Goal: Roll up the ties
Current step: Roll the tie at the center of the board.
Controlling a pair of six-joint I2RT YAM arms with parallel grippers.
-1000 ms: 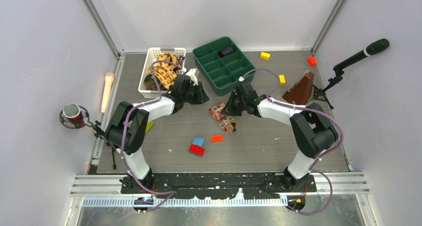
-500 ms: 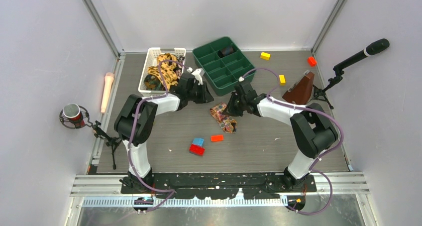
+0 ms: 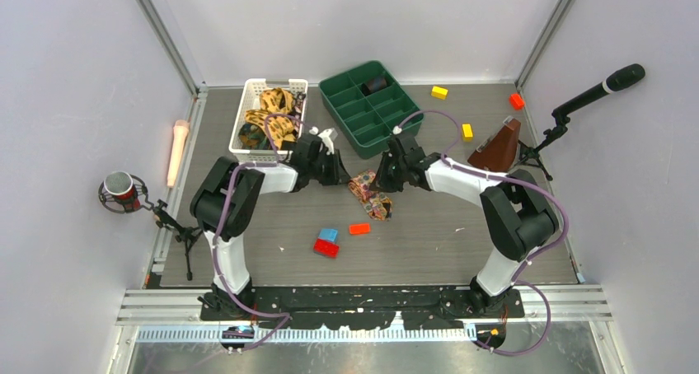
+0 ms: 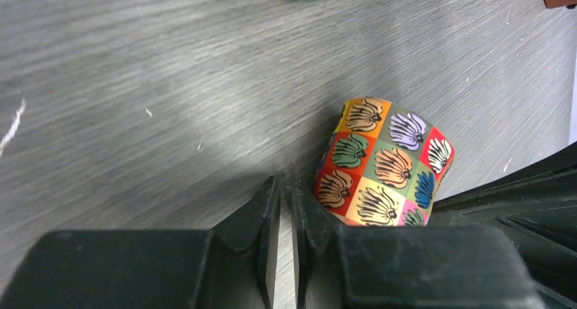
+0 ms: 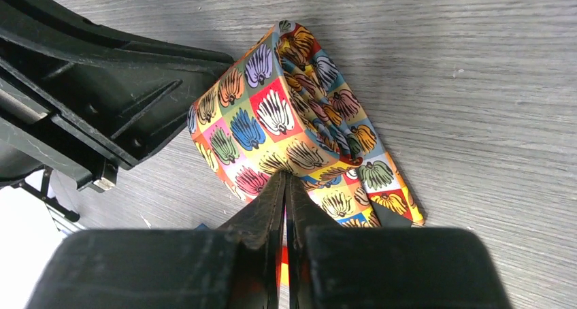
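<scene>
Left end effector (image 3: 336, 166), top view: low over the desk (image 3: 462, 226), just L of the printed tie (image 3: 368, 194). Right end effector (image 3: 384, 179) is at the tie's far-R edge. The tie lies mid-desk between both, partly rolled, the rest flat toward the arm bases.

Containers:
- white basket (image 3: 244, 110), far L: heap of tan/orange-and-dark ties (image 3: 276, 114), count unclear.
- divided green tray (image 3: 394, 120), far centre: 1 dark item (image 3: 377, 84) in a far compartment, other compartments look bare.

Blocks, 6 total:
- 2 yellow blocks (image 3: 439, 92)
- 2 red blocks (image 3: 326, 247)
- 1 orange block (image 3: 359, 228)
- 1 blue block (image 3: 329, 235), touching the near red one.

Also a brown wedge-shaped object (image 3: 496, 147) on the R, a mic (image 3: 610, 81) on a stand, a pale tube (image 3: 177, 143) and a red cup-like thing (image 3: 121, 189) at the L edge.

Left wrist: fingers (image 4: 269, 214) nearly together, thin slit, nothing in it. Rolled part of the tie (image 4: 384, 163) stands on the desk just beside the R-hand finger; contact unclear. Right arm's black body fills the lower R corner, green tray corner at top.

Right wrist: fingers (image 5: 272, 200) closed, tips pinching the tie (image 5: 286, 118) at its near edge. Roll rises at upper L, flat tail runs lower R. Left end effector (image 5: 102, 98) sits close against the roll.
</scene>
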